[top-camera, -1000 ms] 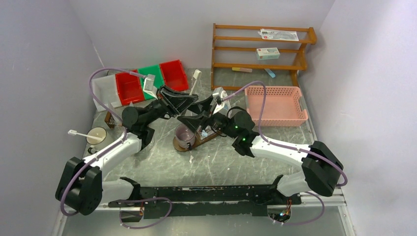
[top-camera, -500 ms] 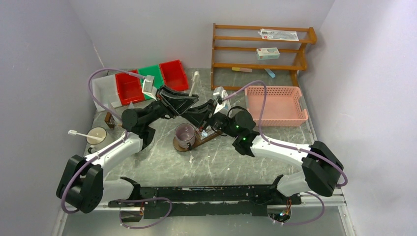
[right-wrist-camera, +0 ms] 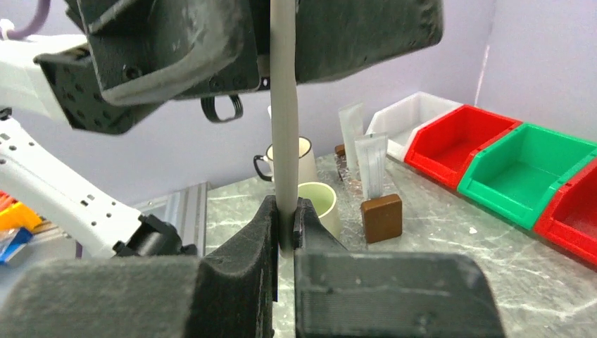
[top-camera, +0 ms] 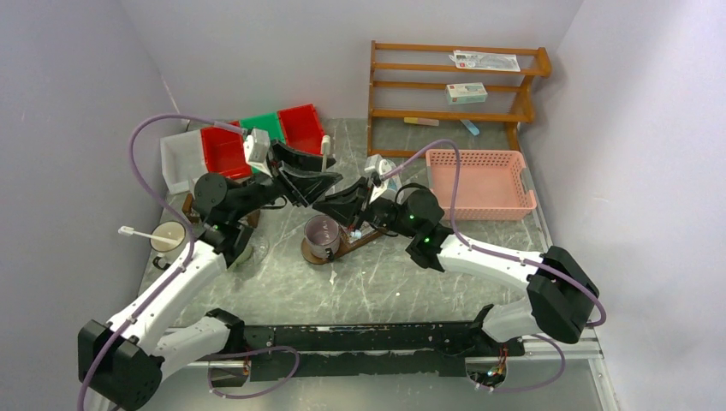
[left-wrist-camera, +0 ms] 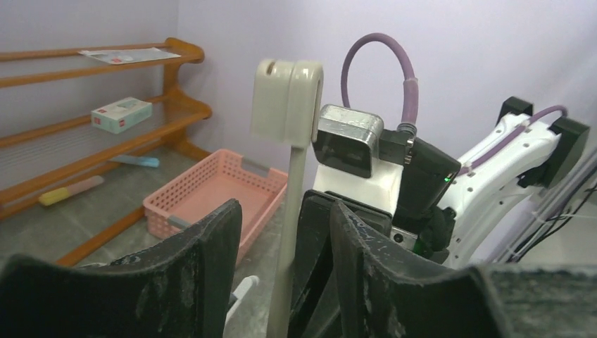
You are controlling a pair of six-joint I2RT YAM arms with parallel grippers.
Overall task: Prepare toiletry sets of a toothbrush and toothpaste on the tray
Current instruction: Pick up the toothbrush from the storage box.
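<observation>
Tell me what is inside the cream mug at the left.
A white toothbrush leans in the mug, its thick end sticking out leftward. The mug's wall hides anything lying lower inside.

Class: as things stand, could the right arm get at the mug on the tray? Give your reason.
Probably yes: the right claw hangs near the mug, with nothing between them. But it is shut on the toothbrush, so it could lower that in, not grip the mug.

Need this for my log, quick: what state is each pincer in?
Left pincer: open around the toothbrush, not gripping it.
Right pincer: closed on the toothbrush handle.
</observation>
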